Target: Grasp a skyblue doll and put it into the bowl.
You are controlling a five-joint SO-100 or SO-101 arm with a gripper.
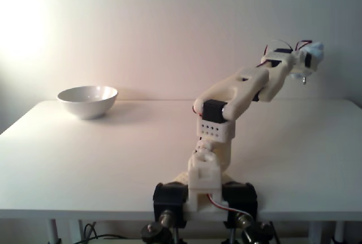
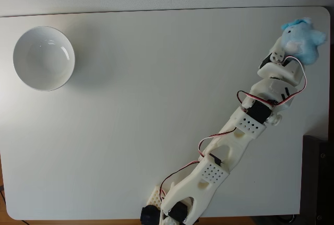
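Observation:
The skyblue doll (image 2: 305, 39) is a fluffy pale blue lump at the table's far right corner in the top-down fixed view. My gripper (image 2: 293, 43) is shut on it, and the arm stretches out from the base at the near edge. From the front fixed view the skyblue doll (image 1: 317, 50) hangs well above the table in the gripper (image 1: 311, 58), whose fingertips the plush hides. The white bowl (image 2: 21, 76) stands empty at the far left corner, far from the gripper; it is also seen from the front, bowl (image 1: 87, 107).
The white table (image 2: 146, 105) carries nothing between the arm and the bowl. The arm's base (image 1: 205, 196) is clamped at the near edge. A dark object (image 2: 318, 178) sits beyond the table's right edge.

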